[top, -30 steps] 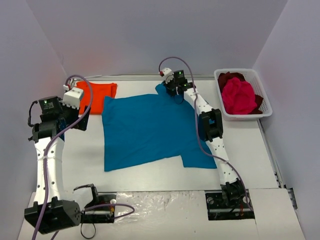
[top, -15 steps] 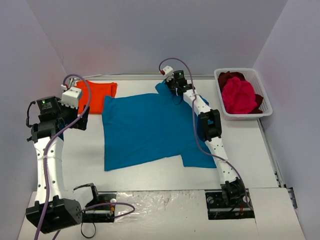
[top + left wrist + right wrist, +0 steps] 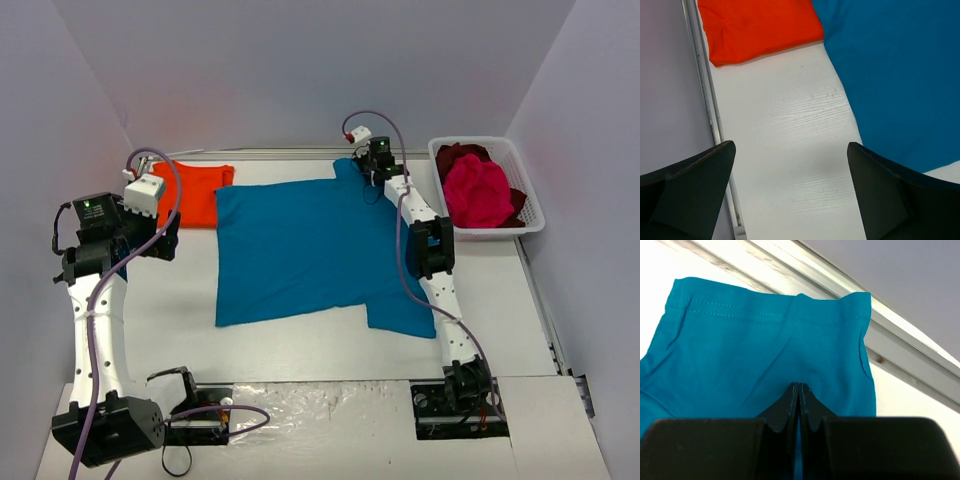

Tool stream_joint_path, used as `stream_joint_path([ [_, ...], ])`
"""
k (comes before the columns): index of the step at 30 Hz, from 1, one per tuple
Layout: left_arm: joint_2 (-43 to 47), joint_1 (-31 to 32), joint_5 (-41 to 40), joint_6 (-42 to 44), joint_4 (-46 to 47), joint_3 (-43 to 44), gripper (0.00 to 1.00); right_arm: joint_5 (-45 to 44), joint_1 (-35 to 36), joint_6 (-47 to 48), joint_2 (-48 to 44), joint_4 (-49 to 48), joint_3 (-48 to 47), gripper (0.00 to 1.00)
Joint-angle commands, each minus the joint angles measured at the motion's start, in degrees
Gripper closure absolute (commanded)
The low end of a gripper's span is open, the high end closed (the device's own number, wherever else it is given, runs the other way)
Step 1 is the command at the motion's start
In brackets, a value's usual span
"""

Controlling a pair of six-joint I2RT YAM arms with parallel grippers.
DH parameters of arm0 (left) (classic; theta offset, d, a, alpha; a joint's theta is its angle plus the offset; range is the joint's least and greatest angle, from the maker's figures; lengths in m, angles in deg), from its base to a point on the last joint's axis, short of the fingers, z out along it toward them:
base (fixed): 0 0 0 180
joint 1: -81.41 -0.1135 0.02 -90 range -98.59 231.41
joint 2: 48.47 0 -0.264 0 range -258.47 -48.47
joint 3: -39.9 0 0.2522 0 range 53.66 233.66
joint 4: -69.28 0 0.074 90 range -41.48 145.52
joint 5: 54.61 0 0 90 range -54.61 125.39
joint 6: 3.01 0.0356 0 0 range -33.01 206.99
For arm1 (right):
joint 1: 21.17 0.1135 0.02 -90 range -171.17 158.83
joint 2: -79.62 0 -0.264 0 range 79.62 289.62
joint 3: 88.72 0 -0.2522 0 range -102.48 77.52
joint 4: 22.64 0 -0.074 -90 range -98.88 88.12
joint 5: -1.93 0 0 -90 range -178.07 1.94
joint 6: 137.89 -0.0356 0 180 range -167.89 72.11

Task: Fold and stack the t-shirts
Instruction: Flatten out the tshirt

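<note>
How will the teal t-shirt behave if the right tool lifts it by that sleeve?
Likely floppy: the teal t-shirt lies thin and flat, creasing softly by the shut right tool, so it would probably drape. Probably light, and apt to slide on the smooth white table, perhaps bunching.

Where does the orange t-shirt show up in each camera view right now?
Top external: orange t-shirt at upper left, folded.
Left wrist: along the top edge, left of centre.
Right wrist: not in it.
Shared landmark: the teal-blue t-shirt, in all three views.
</note>
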Motion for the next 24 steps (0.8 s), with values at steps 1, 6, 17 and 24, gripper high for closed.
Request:
stream_joint_path([
  [1, -0.07, -0.36, 2.39, -1.02, 0.48, 1.91, 0.06, -2.77, -3.57, 0.35, 1.48, 0.62, 0.31, 1.0],
  [6, -0.77, -0.44, 3.1, -1.37, 0.39, 2.44, 0.06, -3.21, -5.77, 0.35, 2.19, 0.45, -1.79, 1.0],
  [17, -1.65, -0.53, 5.38, -1.64, 1.09, 1.04, 0.06, -1.72, -6.13, 0.26, 1.75, -0.43, -2.59, 0.83],
  [24, -2.35, -0.53, 6.96, -1.99, 1.71, 0.42, 0.06, -0.58, -4.73, -1.05, -2.03, -1.66, -2.15, 0.61],
])
